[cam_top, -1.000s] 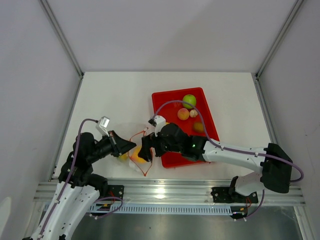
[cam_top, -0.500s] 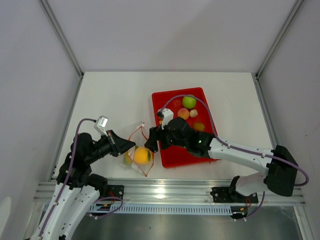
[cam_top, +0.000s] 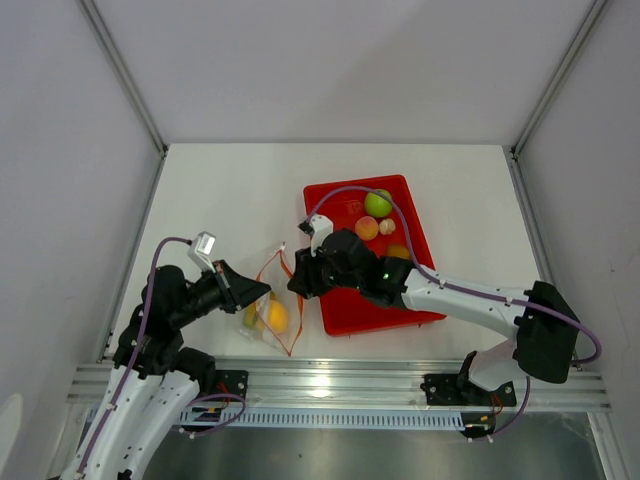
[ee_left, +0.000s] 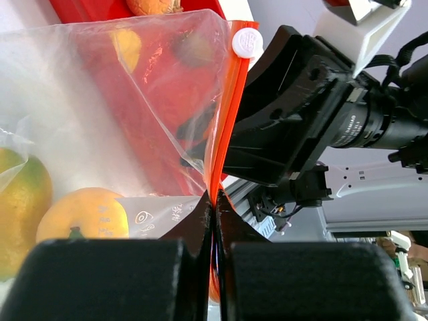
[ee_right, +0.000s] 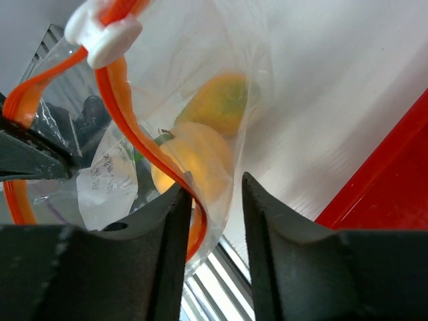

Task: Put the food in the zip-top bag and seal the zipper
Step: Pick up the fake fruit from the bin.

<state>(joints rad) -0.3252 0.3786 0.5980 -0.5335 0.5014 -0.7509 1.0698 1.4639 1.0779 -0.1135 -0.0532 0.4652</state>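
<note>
White table (cam_top: 220, 200) — zipper (ee_left: 226, 114) tight between left fingers (ee_left: 100, 281), loosely between right fingers (ee_right: 294, 267)

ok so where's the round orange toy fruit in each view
top external: round orange toy fruit lower centre-left, inside the clear plastic bag
left wrist: the fruit lower left, behind the plastic
right wrist: the fruit centre, inside the bag
shared landmark: the bag's orange-red zipper strip
</note>
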